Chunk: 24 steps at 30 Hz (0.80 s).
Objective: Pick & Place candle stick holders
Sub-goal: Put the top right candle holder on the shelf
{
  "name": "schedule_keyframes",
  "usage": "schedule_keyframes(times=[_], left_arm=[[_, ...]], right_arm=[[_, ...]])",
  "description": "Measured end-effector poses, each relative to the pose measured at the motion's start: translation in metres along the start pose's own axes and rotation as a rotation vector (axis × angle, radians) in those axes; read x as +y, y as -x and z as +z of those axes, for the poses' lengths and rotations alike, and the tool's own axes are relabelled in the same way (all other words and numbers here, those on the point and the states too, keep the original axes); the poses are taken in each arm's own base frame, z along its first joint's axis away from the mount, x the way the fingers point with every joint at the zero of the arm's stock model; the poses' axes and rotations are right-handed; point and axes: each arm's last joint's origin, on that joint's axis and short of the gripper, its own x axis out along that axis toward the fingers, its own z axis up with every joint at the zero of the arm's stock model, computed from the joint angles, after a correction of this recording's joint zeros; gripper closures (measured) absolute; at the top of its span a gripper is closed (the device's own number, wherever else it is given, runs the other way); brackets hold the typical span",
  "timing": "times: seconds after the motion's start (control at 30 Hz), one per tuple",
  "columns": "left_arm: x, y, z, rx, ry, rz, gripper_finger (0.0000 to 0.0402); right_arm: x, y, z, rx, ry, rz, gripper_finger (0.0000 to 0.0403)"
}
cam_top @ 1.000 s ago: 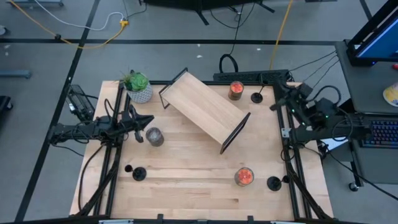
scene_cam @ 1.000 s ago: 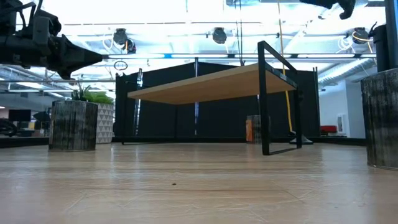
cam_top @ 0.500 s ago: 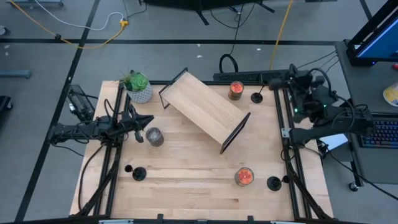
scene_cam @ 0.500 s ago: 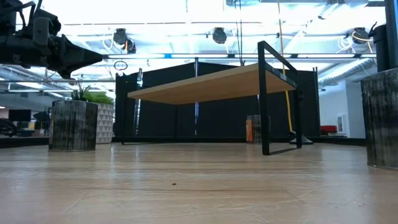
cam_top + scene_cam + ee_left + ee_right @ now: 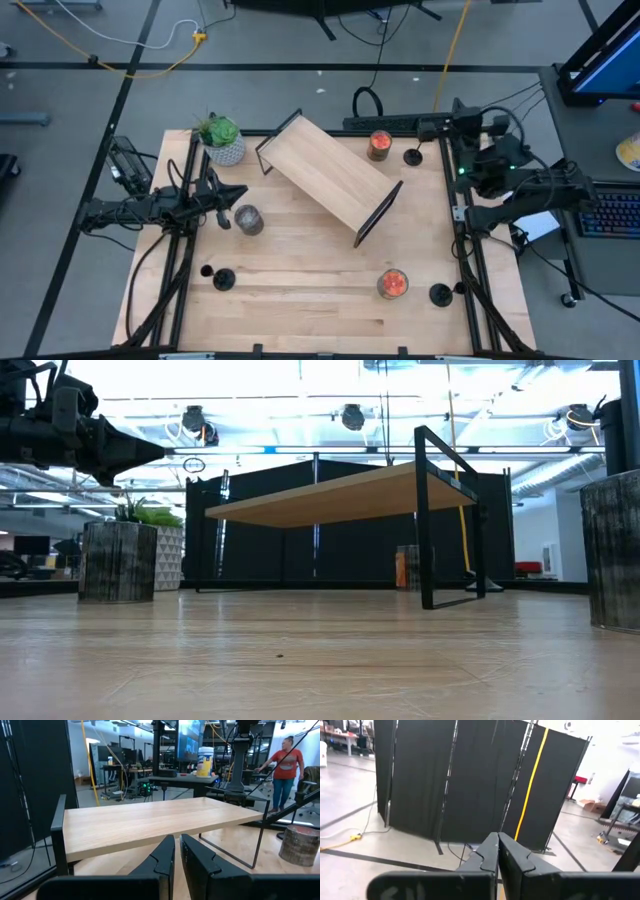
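Three matte black candle stick holders stand on the wooden table (image 5: 300,290), all apart from each other. One candle stick holder (image 5: 413,156) sits near the far right corner, just beside an orange-red jar candle (image 5: 379,145). A second candle stick holder (image 5: 440,294) stands near the right front edge, close to the other orange-red jar candle (image 5: 392,284). The third candle stick holder (image 5: 224,279) stands near the left front edge, with a small dark round thing just beside it that is too small to identify.

That makes two orange-red jar candles and one grey jar candle (image 5: 248,219), which stands left of centre. One potted plant (image 5: 221,139) in a white patterned pot occupies the far left corner. One wooden shelf (image 5: 326,177) on black metal end frames stands diagonally across the middle of the table.

The left gripper (image 5: 236,193) hangs above the table's left side, next to the grey jar candle, its jaws nearly closed with a thin gap and nothing between them. The right gripper (image 5: 452,117) is over the far right edge of the table, its jaws pressed together and empty.

In the left wrist view a person (image 5: 285,766) in a red top stands in the room beyond the table. No writing is readable on any object.
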Motion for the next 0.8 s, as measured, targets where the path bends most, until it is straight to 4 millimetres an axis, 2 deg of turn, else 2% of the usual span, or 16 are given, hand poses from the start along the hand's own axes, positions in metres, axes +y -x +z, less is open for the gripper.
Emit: schedule_keyframes(times=[0.27, 0.47, 0.57, 0.8], left_arm=[[0.0, 0.0, 0.0, 0.0, 0.002, -0.001, 0.0366], [0.0, 0.0, 0.001, -0.01, 0.006, -0.002, 0.0366], [0.0, 0.0, 0.003, -0.031, 0.013, -0.003, 0.0366], [0.0, 0.0, 0.004, -0.041, 0.017, -0.004, 0.0366]], right_arm=[[0.045, 0.0, -0.015, -0.001, 0.154, 0.002, 0.0403], [0.07, 0.002, -0.027, -0.004, 0.259, 0.01, 0.0403], [0.077, 0.007, -0.029, -0.028, 0.257, 0.049, 0.0403], [0.086, 0.019, -0.03, -0.145, 0.123, 0.271, 0.0403]])
